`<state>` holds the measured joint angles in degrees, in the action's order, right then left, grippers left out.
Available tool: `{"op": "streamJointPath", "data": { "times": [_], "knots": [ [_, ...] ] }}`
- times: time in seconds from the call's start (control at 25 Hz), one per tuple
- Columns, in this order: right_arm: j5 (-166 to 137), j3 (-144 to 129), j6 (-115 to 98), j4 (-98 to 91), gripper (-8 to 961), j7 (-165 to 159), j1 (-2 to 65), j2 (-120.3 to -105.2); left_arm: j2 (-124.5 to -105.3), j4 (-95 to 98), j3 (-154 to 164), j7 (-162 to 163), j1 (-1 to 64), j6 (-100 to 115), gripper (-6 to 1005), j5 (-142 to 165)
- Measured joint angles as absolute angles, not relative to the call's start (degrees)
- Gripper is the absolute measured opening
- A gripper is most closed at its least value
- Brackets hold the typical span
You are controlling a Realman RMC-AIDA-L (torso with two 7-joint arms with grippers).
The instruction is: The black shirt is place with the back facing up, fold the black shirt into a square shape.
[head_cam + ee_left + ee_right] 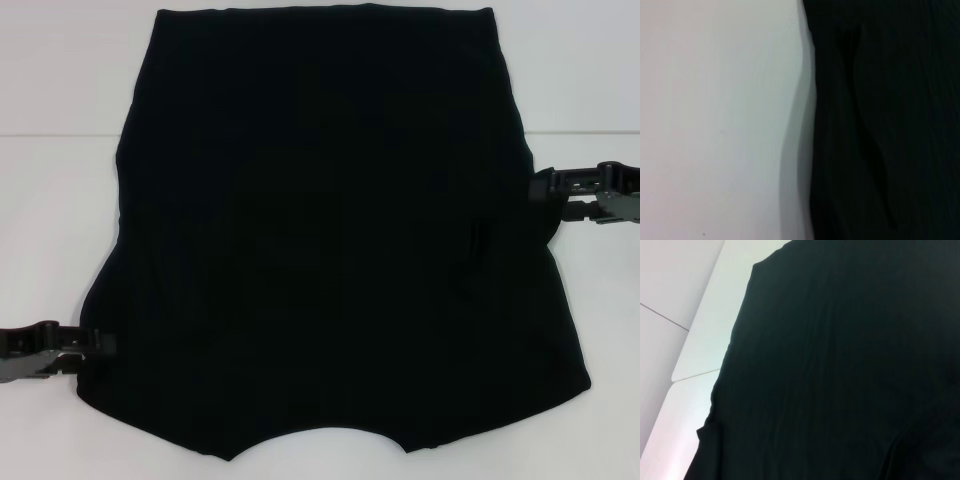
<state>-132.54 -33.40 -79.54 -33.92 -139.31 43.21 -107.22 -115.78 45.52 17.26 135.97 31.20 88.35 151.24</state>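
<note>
The black shirt (320,230) lies flat on the white table (60,150), plain side up, with no lettering showing. Its sides bend and flare out toward the near edge, its straight edge is at the far side, and a curved notch shows at the near edge. My left gripper (100,345) is at the shirt's near left edge, low on the table. My right gripper (545,198) is at the shirt's right edge, about halfway up. The left wrist view shows the shirt's edge (890,120) beside bare table. The right wrist view is mostly filled by the shirt (840,365).
White table surface (715,120) lies to the left and right of the shirt. A table edge and seam show in the right wrist view (685,375), beyond the shirt's corner.
</note>
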Motion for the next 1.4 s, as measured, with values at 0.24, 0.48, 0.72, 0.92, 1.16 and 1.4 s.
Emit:
{"op": "streamJointPath", "data": {
  "times": [0.24,0.48,0.72,0.92,1.16,1.4],
  "knots": [
    [-132.5,-33.1,-79.6,-33.9,851,-139.3,42.9,-107.22,-115.72,46.1,16.7,136.4,31.2,87.3,648,151.1],
    [-132.5,-32.7,-79.9,-33.9,851,-139.2,42.5,-107.18,-115.67,46.7,16.5,136.8,30.9,87.4,612,151.0],
    [-132.5,-32.6,-80.3,-34.1,851,-139.1,42.4,-107.07,-115.81,45.6,17.3,136.6,31.3,87.4,586,151.0],
    [-132.5,-32.6,-80.3,-34.1,851,-139.1,42.3,-107.05,-115.83,45.8,17.0,136.5,31.4,87.8,582,150.9],
    [-132.5,-32.6,-80.4,-34.0,851,-139.0,42.1,-107.03,-115.79,46.0,17.1,136.6,31.0,88.3,550,150.9],
    [-132.5,-32.7,-80.5,-34.0,851,-139.0,42.1,-106.96,-115.84,46.6,16.8,136.1,30.6,89.1,467,150.9]
  ]
}}
